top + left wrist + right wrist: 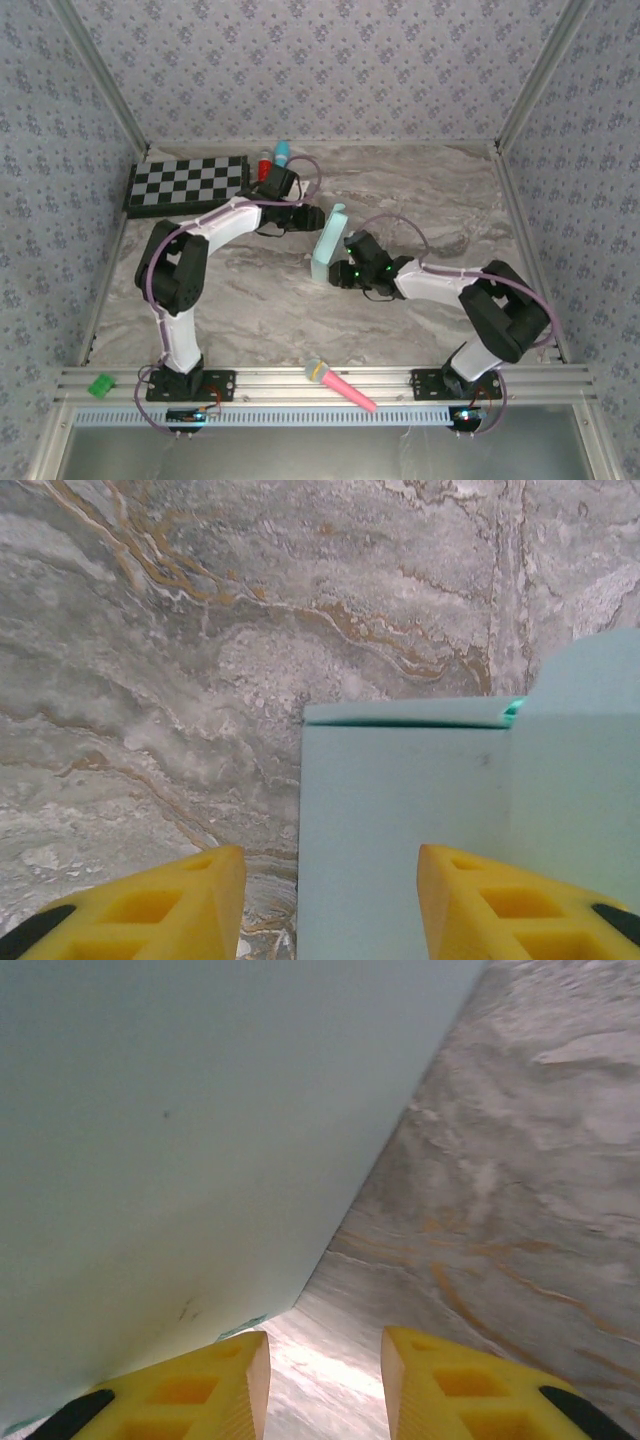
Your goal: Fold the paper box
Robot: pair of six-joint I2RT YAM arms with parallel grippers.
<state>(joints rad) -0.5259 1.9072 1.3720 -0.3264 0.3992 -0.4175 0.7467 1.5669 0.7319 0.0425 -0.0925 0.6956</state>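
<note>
box [328, 247] is seen mid-way on the counter [440, 195], between both claws | left claw [331, 880] is held open, nothing gripped, box just ahead | right claw [325, 1360] is held open, nothing gripped, box face close beside its left finger

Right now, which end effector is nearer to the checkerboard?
Left. The left end effector is to the right of the checkerboard, beside the paper box; the right end effector sits farther right, on the box's other side.

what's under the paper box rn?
The marble table runs up to the edges of the paper box. Whatever lies directly beneath is covered by the cardboard, so I cannot tell.
</note>
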